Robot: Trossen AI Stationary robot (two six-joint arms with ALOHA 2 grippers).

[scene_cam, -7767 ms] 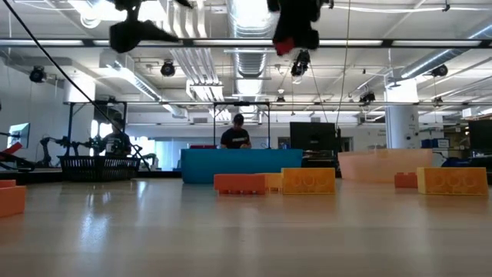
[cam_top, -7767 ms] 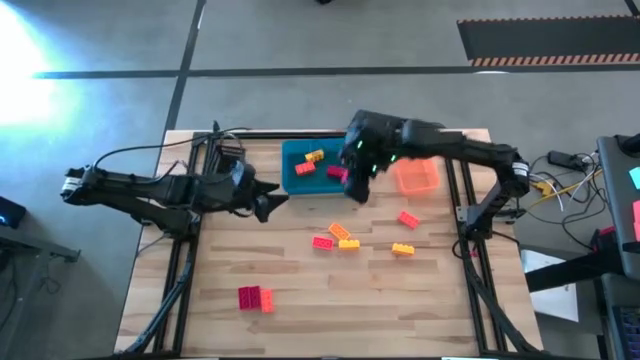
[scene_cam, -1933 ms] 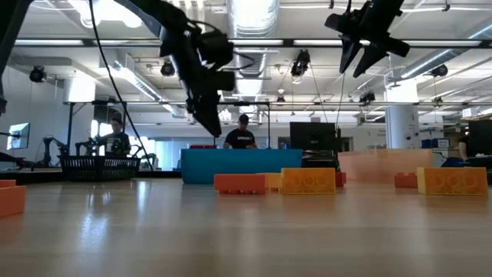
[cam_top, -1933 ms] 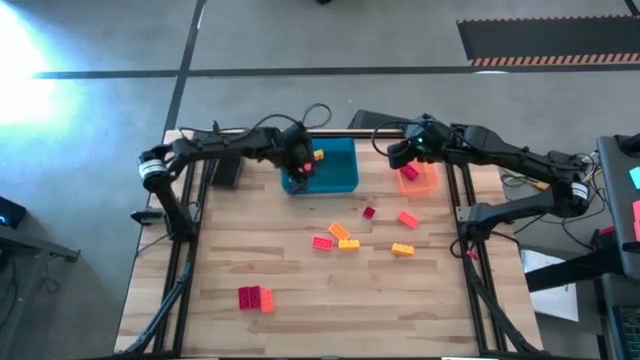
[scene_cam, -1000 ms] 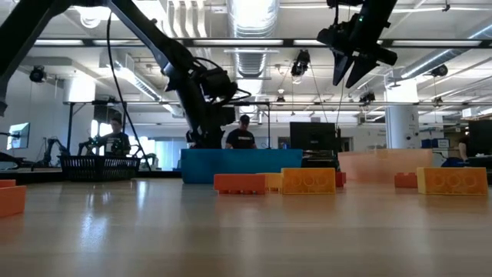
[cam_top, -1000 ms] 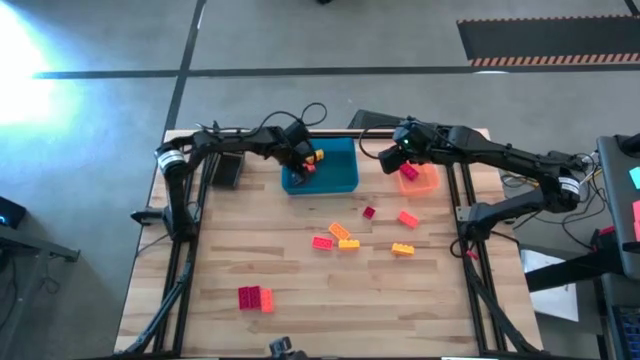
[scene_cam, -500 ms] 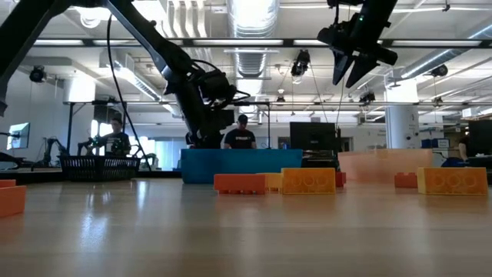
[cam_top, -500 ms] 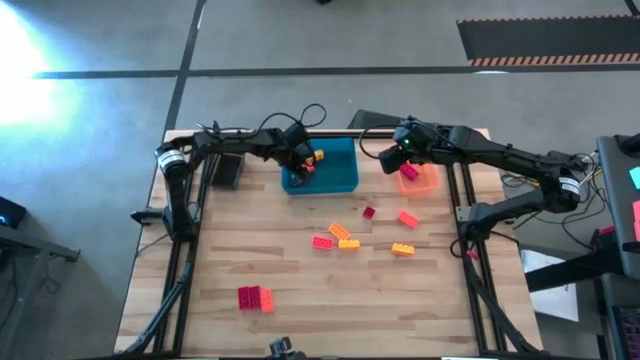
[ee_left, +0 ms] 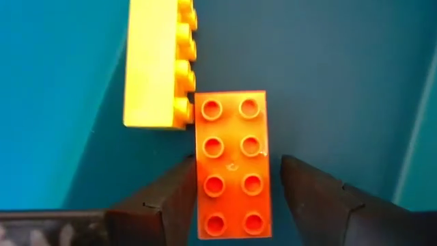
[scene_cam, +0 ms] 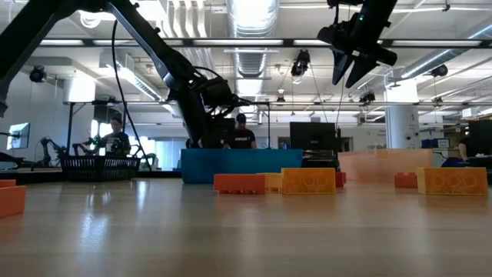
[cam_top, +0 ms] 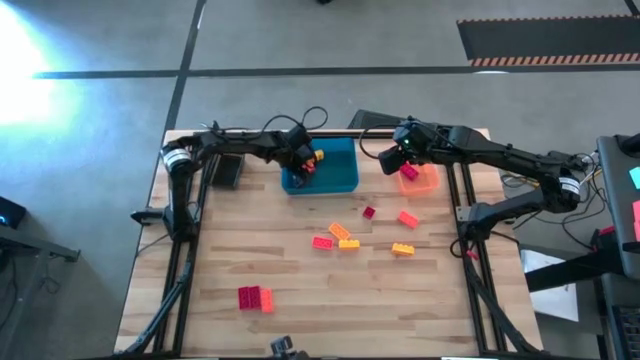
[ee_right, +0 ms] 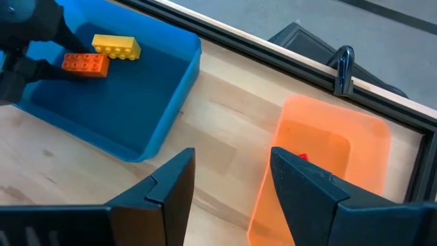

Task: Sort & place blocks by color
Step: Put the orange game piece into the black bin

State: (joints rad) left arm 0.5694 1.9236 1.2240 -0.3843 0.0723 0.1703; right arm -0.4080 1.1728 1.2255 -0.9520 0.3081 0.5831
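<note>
One blue tray (cam_top: 342,181) holds two blocks, a yellow block (cam_top: 316,156) and an orange-red block (cam_top: 305,168), and one orange tray (cam_top: 428,181) holds a single red block (cam_top: 410,172). Six loose blocks (cam_top: 349,243) lie mid-table: two red, one magenta and three yellow-orange. Three more blocks (cam_top: 255,297) touch each other near the front left.
</note>
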